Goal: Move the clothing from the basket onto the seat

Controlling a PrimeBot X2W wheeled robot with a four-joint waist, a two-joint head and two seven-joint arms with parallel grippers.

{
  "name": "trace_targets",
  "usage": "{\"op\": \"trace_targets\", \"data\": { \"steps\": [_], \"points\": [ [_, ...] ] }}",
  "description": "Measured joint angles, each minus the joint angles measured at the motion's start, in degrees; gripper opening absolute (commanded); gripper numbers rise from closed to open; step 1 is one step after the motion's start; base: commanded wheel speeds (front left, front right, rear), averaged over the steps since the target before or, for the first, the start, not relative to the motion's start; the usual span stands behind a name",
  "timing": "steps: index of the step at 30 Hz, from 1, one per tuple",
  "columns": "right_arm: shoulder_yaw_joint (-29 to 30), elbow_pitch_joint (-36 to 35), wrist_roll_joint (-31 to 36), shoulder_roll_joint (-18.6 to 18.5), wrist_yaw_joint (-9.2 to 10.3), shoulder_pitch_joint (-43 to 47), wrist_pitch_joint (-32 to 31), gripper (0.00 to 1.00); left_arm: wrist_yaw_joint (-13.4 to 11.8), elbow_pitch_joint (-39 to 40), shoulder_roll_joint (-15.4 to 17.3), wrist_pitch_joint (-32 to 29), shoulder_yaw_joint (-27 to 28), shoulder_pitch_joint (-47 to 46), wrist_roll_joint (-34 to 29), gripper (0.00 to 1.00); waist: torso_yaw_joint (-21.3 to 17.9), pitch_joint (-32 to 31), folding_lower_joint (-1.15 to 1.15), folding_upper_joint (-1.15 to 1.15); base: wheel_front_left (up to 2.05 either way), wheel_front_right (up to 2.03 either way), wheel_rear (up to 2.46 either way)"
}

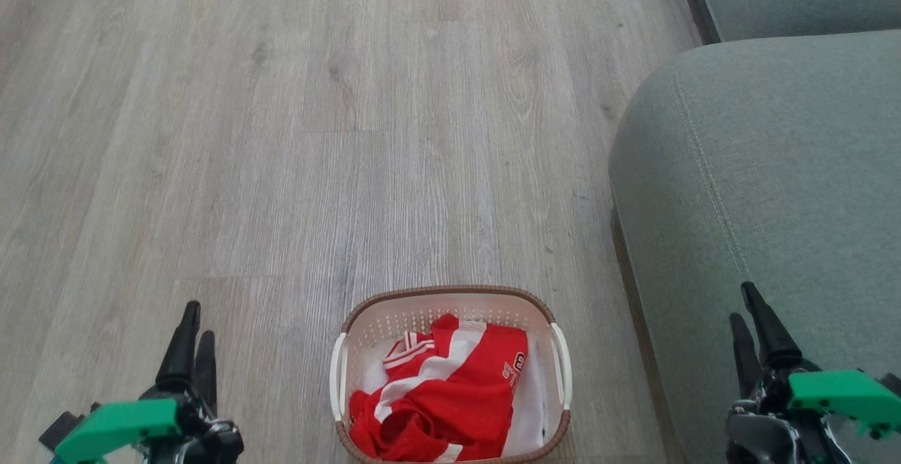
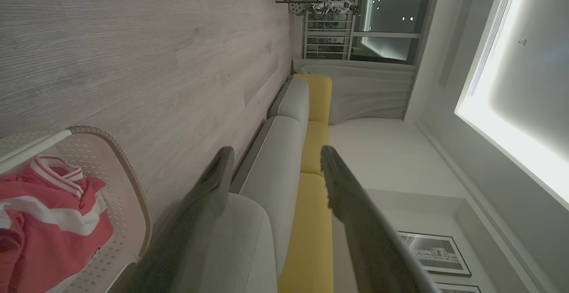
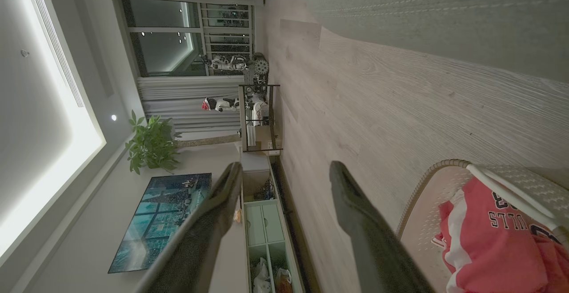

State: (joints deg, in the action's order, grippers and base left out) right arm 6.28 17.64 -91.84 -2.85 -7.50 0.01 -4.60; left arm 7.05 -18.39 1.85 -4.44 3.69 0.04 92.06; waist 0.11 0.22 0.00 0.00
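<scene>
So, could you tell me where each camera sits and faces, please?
Head view: head-mounted, facing down at basket, clothing, seat; left gripper, right gripper below.
Left wrist view: wrist-mounted, rolled sideways, facing along the seat toward a window; own fingers.
Right wrist view: likewise, facing a cabinet; own fingers.
Both wrist views share basket and clothing.

We see our right tool (image 3: 286, 168) with its two dark fingers spread apart, nothing between them. Right of it the basket (image 3: 420, 230) sits on the wood floor (image 3: 355, 106) with the red clothing (image 3: 489, 250) bunched inside; the seat (image 3: 444, 8) runs along the top edge
</scene>
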Motion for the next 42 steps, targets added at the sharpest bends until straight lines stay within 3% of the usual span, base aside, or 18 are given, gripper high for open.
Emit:
{"op": "trace_targets", "data": {
  "steps": [8,17,32,42],
  "points": [
    [-0.8,-1.8,1.4,0.0,0.0,0.0,1.3,1.0,0.0,1.6,0.0,1.1,-1.1,0.0,-0.4,1.0,0.0,0.0,0.0,0.0,0.0,0.0,0.0],
    [-1.6,-3.9,6.1,0.0,0.0,0.0,2.6,1.0,0.0,3.3,0.0,2.8,-1.5,-0.1,-5.8,1.0,0.0,0.0,0.0,0.0,0.0,0.0,0.0],
    [-3.7,-7.2,16.6,0.0,0.0,0.0,5.2,1.0,0.0,6.0,0.0,5.1,-3.1,-0.9,-19.2,1.0,0.2,0.2,0.0,0.0,0.0,0.0,0.0],
    [-4.8,-8.5,26.0,-0.5,0.0,0.0,6.7,1.0,0.0,7.1,0.2,6.9,-4.9,-0.9,-31.3,1.0,0.3,0.2,0.0,0.0,0.0,0.0,0.0]
  ]
}}
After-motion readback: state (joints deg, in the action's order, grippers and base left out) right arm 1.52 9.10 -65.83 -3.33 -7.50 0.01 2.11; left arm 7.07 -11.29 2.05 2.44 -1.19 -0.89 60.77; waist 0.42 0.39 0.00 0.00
